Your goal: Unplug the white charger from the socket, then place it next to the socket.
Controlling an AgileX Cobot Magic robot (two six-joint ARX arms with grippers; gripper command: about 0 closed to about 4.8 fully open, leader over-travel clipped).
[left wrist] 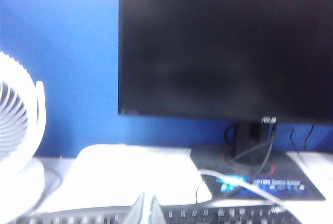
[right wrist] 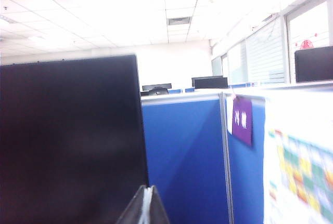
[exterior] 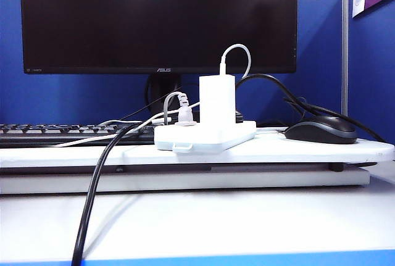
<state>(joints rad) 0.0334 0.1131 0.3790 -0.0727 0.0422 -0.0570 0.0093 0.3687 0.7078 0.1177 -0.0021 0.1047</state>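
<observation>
White charger (exterior: 217,99) plugged upright into the socket (exterior: 207,135), with both pincers away from it.

The left pincer (left wrist: 145,208), clenched and empty, hangs above a keyboard (left wrist: 218,216) facing a monitor (left wrist: 223,47). The right pincer (right wrist: 147,206), also clenched and empty, points at a blue partition (right wrist: 182,156). Neither wrist view shows the charger. It is a plain white block with a thin white cable looping from its top; the socket is a flat white strip on the counter (exterior: 345,150).
</observation>
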